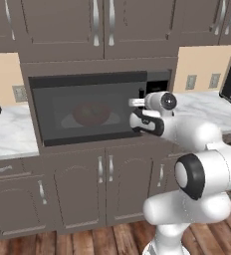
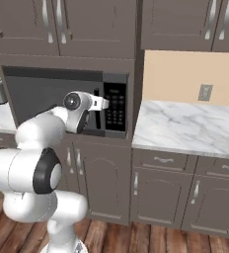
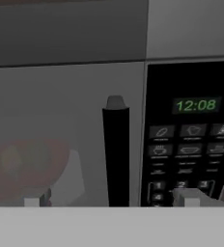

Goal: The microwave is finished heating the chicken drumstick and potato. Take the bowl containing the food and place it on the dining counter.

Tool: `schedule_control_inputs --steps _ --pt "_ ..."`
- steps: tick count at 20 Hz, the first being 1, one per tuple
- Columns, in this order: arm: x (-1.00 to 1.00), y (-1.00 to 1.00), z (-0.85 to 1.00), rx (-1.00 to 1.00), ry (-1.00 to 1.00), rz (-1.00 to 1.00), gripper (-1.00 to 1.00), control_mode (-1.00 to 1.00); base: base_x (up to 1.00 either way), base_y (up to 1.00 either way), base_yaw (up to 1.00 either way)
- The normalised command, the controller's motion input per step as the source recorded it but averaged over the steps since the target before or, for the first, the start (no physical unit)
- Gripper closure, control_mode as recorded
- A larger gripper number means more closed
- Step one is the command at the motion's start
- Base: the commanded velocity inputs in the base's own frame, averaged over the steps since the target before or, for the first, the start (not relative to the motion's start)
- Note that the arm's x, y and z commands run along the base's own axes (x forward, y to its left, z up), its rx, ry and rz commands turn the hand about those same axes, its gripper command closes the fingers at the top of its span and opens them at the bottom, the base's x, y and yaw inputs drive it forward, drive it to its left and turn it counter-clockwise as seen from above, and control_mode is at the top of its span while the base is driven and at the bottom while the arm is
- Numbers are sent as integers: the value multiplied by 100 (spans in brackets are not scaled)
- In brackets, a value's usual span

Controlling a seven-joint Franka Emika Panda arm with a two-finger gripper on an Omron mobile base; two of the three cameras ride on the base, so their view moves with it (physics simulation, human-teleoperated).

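**Gripper spread wide at the closed microwave door, red bowl inside**

The microwave [image 1: 95, 107] sits built into the brown cabinetry, its dark glass door shut. Through the glass the red bowl [image 1: 91, 113] rests on the white turntable [image 1: 115, 119], roughly centred in the cavity. In the hand view the bowl [image 3: 29, 166] shows as a dim red shape behind the door at lower left, with a faint olive-brown lump in it that may be the potato [image 3: 24, 157]; the tint of the glass makes the contents hard to separate, and the drumstick cannot be picked out, so its direction cannot be told.

The black keypad panel [image 3: 189, 140] stands to the right of the door. Its green display reads "12:08"; below it are rows of small icon buttons whose markings are too small to read. The vertical black door handle [image 3: 116, 154] runs upright along the door's right edge, just left of the panel.

The gripper [image 3: 111, 198] is open wide, holding nothing, its two fingertips [image 3: 36, 198] straddling the handle from either side without touching it. In the left base view the gripper [image 1: 137, 103] points at the door's right edge.

Marble desk tops [image 2: 185, 126] flank the microwave on both sides.
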Motion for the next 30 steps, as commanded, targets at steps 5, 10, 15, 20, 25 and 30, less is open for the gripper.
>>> schedule_control_inputs --steps 5,10,15,20,25,30 --pt "61 0 -1 0 0 0 -100 -100 0 0 0" --pt "48 0 -22 -3 0 0 -100 -100 0 0 0" --pt "34 0 -26 -3 0 0 -100 -100 0 0 0" --pt "52 0 -2 0 0 0 -100 -100 0 0 0" --pt "53 -12 0 0 0 0 -100 -100 0 0 0" --pt "16 -14 0 0 0 0 100 -100 0 0 0"
